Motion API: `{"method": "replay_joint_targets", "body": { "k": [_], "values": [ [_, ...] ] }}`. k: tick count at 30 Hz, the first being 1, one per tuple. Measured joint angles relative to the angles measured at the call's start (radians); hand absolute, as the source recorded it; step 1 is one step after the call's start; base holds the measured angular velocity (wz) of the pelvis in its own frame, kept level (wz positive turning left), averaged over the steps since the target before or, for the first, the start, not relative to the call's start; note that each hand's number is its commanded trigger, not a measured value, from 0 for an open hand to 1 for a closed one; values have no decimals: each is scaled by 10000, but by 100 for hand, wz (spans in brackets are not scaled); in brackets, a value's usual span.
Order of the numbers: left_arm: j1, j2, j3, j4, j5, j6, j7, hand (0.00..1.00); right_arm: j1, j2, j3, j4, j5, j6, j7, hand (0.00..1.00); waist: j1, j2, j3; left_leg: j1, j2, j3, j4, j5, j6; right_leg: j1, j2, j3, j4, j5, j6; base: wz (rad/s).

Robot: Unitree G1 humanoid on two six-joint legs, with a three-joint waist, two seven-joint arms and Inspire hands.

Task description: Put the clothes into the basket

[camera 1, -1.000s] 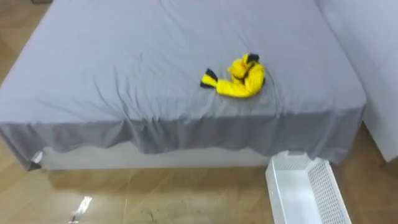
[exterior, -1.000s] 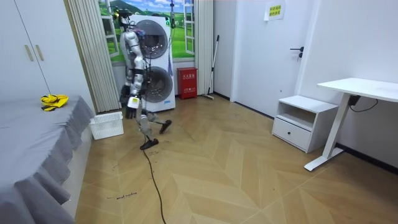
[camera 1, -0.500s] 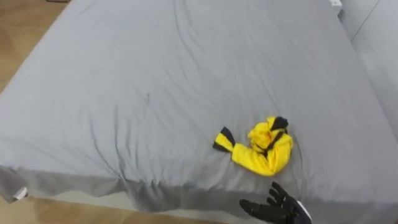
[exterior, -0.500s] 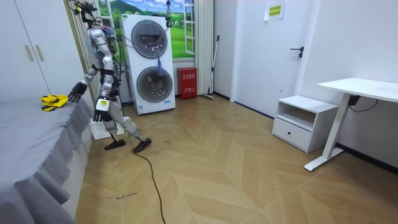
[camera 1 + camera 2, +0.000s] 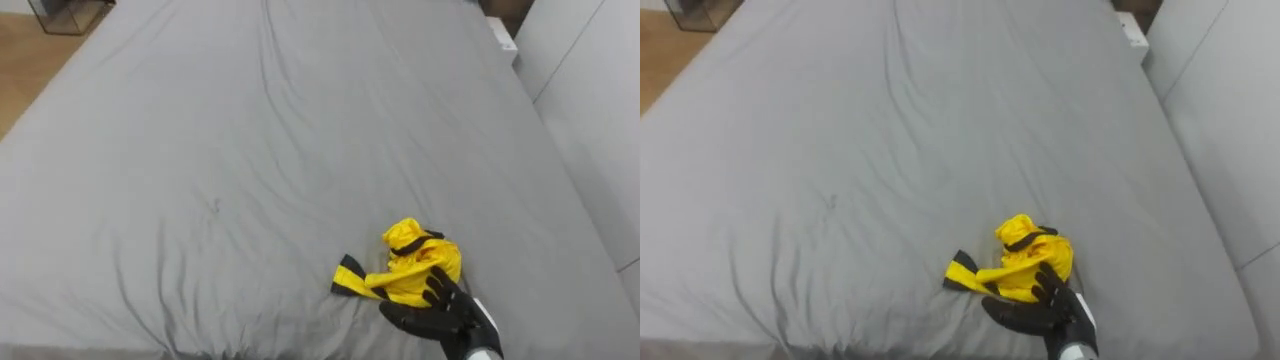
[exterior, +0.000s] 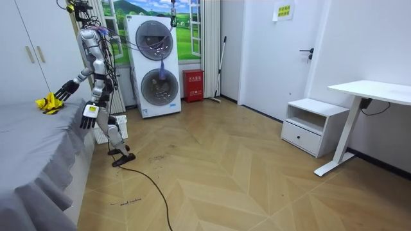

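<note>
Our right hand (image 5: 436, 312) rested, fingers spread wide, on the near edge of the yellow clothes (image 5: 418, 266) bunched on the bed (image 5: 250, 150), gripping nothing yet. We judged the pick-up was in hand: next the fingers had to close round the cloth, lift it, and carry it to the basket (image 6: 98, 135) on the floor.

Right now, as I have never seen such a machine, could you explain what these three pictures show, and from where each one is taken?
This is a robot that walks on two legs and has two arms with hands. Two pictures come from the twin cameras in its head, looking down on a bed with a grey sheet. The third comes from a camera standing in the room. A crumpled yellow garment lies on the bed. The right hand reaches it with fingers spread and grips nothing. The left hand hangs at its side.
</note>
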Motion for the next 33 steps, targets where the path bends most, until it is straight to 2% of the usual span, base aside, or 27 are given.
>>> {"method": "replay_joint_targets", "body": {
  "k": [3,5,8,13,23,29,33],
  "values": [
    [-4,2,13,63,12,117,-35,0,-116,3,8,-76,6,-98,-71,0,-105,-2,20,-42,-184,-6,-347,191,49,-203,-117,-40,12,-28,52,2],
    [-101,16,16,67,10,210,-80,0,-346,4,10,-81,-5,-103,-69,0,-122,1,62,-125,-298,-2,-522,311,69,-356,-169,-18,-14,-43,76,0],
    [-240,47,85,143,24,243,-222,0,-648,5,8,-73,-24,-144,-75,0,-125,-53,177,-213,-343,-35,-657,408,85,-412,-196,-64,-174,-50,86,4],
    [-262,67,315,192,-4,261,-248,0,-944,-5,56,-73,-387,-223,-164,0,-82,-204,114,-628,-346,-29,-666,448,87,-874,-210,-129,-132,-49,85,4],
    [-341,116,407,226,-8,372,-343,0,-1088,-1,164,281,-1181,-221,-578,0,-69,-270,120,-758,-349,-152,-671,447,88,-983,-229,-275,-145,-50,86,2],
    [-429,153,396,193,-2,452,-414,0,-1907,-26,5,1592,-1195,-220,-886,0,-79,-275,130,-978,-441,-258,-643,494,137,-1123,-322,-318,-184,-74,126,4],
    [-613,161,435,212,29,584,-462,0,-2527,-71,-331,2246,-1175,-220,-1309,0,-60,-251,143,-1340,-533,-443,-505,561,225,-1357,-447,-589,-143,-79,176,16]
  ]
}}
